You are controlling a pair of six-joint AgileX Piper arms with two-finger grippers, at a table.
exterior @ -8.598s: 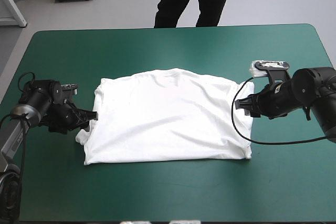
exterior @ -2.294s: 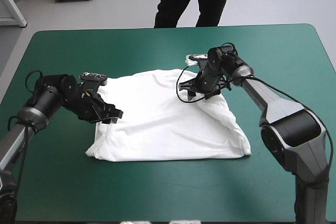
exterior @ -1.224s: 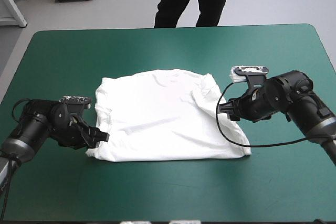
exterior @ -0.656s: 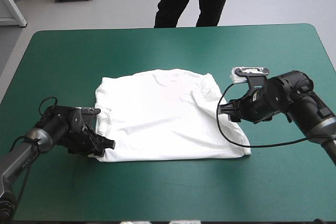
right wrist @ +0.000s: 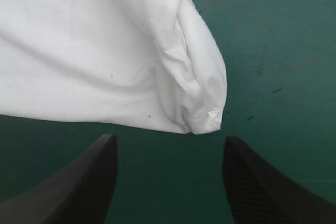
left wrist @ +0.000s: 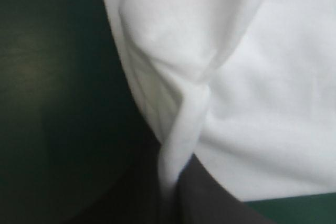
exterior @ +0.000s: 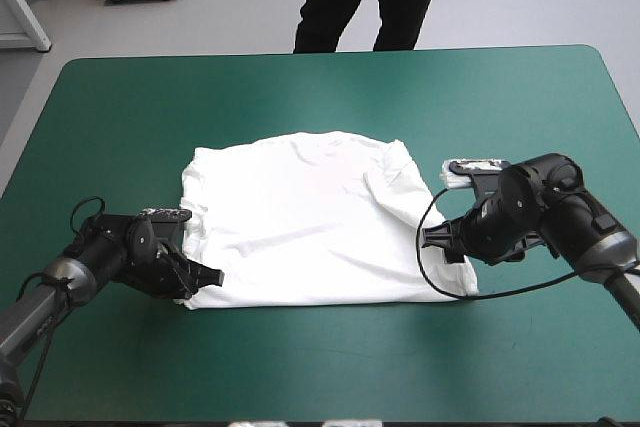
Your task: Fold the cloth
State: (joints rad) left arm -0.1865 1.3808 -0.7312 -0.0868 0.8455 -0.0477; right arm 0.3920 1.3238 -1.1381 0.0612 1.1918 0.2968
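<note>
In the middle of the frame from above, we see the T-shirt [exterior: 300, 217] spread flat on the teal-green table [exterior: 300, 87], a white, roughly rectangular sheet with its longer side running from left to right. A raised fold of cloth slants along its right side, from the upper right corner down to the lower right one. The rest of the cloth is smooth apart from shallow wrinkles.

At the lower left of that frame, the left gripper [exterior: 205, 275] lies low on the table at the T-shirt's lower left corner. In the left wrist view a narrow ridge of white cloth runs down into the black fingers [left wrist: 210, 198], and we read them as clenched on that pinch of the T-shirt [left wrist: 262, 77].

At the right of the frame from above, the right gripper [exterior: 437, 240] is raised above the table beside the T-shirt's lower right corner. In the right wrist view its fingers [right wrist: 89, 182] stand well apart, released, with only the teal-green cover [right wrist: 168, 182] showing between them. The bunched, rounded corner of the T-shirt [right wrist: 199, 98] lies just ahead of them, apart from both. A few tiny dark specks [right wrist: 111, 75] dot the cloth near that corner; we cannot tell what they are.
</note>
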